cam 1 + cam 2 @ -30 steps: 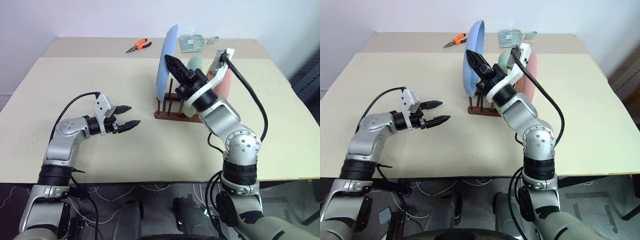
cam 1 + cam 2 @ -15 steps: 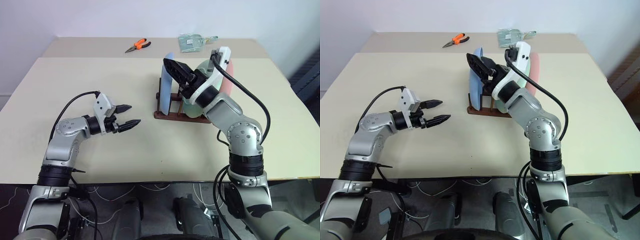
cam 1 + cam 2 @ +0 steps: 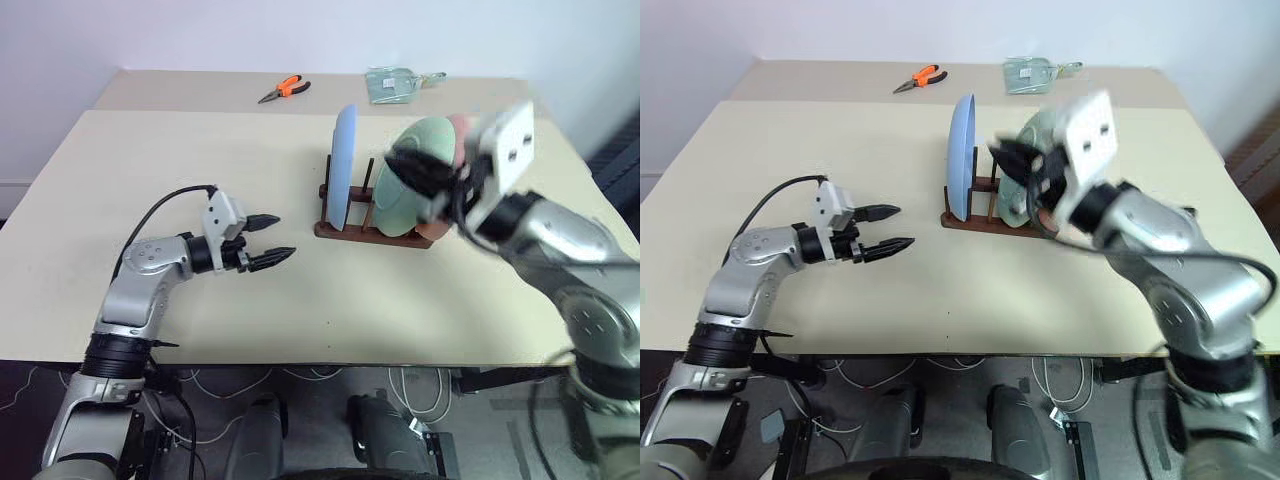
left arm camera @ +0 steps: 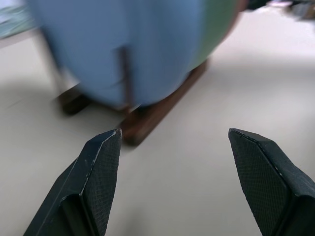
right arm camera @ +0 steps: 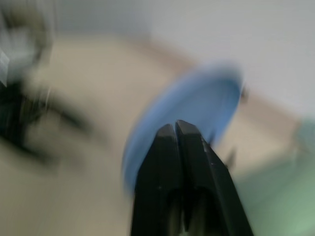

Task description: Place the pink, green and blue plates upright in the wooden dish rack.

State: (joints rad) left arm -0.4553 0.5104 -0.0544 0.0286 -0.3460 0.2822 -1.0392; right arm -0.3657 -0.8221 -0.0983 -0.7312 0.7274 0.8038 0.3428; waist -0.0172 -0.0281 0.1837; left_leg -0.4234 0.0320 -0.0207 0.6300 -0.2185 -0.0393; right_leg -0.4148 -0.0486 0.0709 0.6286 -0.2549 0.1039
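Note:
The blue plate (image 3: 344,165) stands upright in the left end of the wooden dish rack (image 3: 345,229). The green plate (image 3: 412,180) leans upright to its right, and an edge of the pink plate (image 3: 458,130) shows behind it. My right gripper (image 3: 398,162) hangs blurred in front of the green plate, apart from the blue one, its fingers (image 5: 167,147) pressed shut on nothing. My left gripper (image 3: 272,238) hovers low over the table left of the rack, open and empty, pointing at the rack; its fingertips (image 4: 106,147) frame the rack's base (image 4: 152,115).
Orange-handled pliers (image 3: 285,89) and a clear packet (image 3: 397,82) lie at the table's far side. The beige table (image 3: 200,150) has open room on the left and along the front edge.
The right gripper set the raised blue plate down into the rack, let go, drew back to the right while rolling, and shut. The left gripper edged toward the rack. The camera shifted slightly.

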